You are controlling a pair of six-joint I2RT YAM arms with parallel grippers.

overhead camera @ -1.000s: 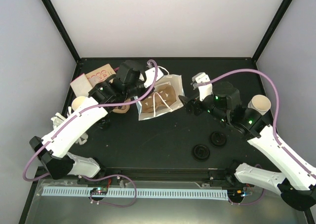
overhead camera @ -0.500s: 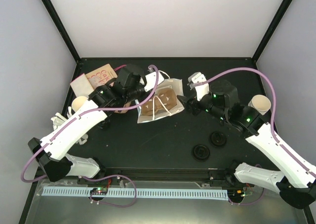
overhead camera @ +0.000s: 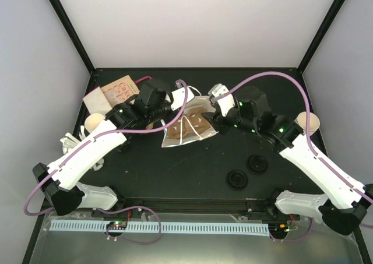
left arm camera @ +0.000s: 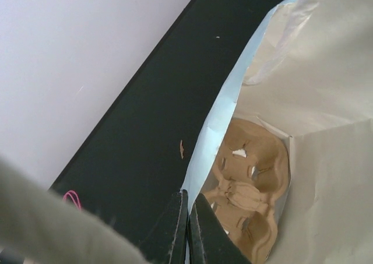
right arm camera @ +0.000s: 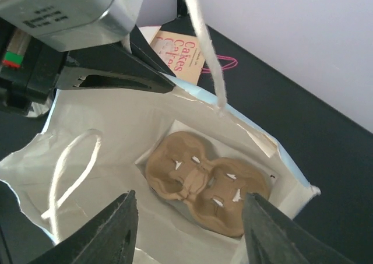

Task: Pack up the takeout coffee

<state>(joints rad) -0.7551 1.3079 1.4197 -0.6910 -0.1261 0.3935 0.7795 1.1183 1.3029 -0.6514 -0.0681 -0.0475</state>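
Note:
A white paper bag [overhead camera: 187, 130] lies open in the middle of the black table, with a brown cardboard cup carrier [right arm camera: 204, 179] flat on its bottom. My left gripper [left arm camera: 187, 197] is shut on the bag's pale blue rim [left arm camera: 217, 137] and holds the mouth apart. My right gripper [right arm camera: 191, 199] hovers over the bag's mouth, open, with nothing between its fingers; the carrier shows below the gap. One string handle [right arm camera: 201, 37] hangs in front of the right wrist camera. A paper cup [overhead camera: 309, 122] stands at the right, another [overhead camera: 91, 122] at the left.
Two black lids [overhead camera: 257, 162] [overhead camera: 237, 179] lie near the front right. A printed card [overhead camera: 114, 91] lies at the back left corner. The left arm [overhead camera: 87, 150] crosses the left side of the table. Walls close in the back and sides.
My right arm has swung left from beside the bag to over its mouth, and its jaws have narrowed. The bag has shifted and tilted a little in the left gripper's hold.

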